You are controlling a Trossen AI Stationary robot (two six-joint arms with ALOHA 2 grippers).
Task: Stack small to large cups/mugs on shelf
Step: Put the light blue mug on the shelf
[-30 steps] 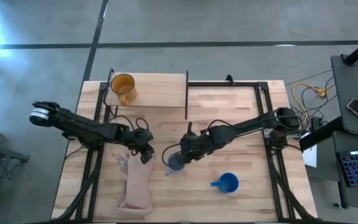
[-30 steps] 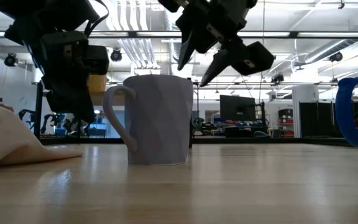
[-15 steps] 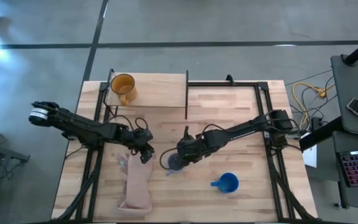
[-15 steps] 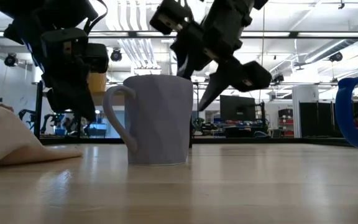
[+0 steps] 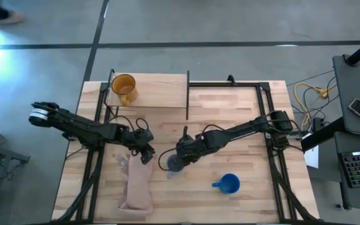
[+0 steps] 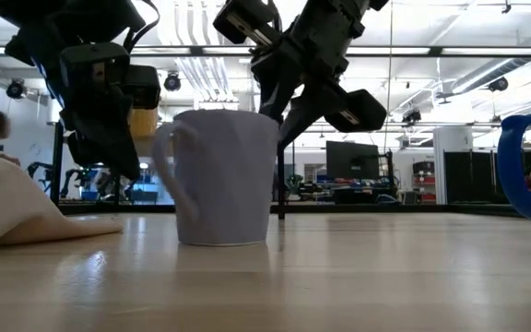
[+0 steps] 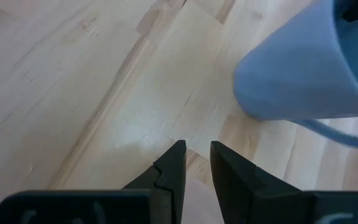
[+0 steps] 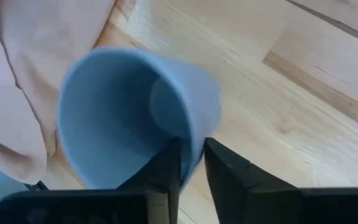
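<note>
We see our right claw (image 8: 190, 163) pinched on the rim of the grey-blue mug (image 8: 129, 112), one finger inside, one outside; the mug tilts on the surface (image 5: 242, 119) beside the cloth (image 5: 136, 184). Our left claw (image 7: 196, 167) hangs nearly closed and empty above the cloth. The yellow mug (image 5: 124, 87) sits on the shelf (image 5: 161, 90); the blue mug (image 5: 229, 184) stands near the front.
</note>
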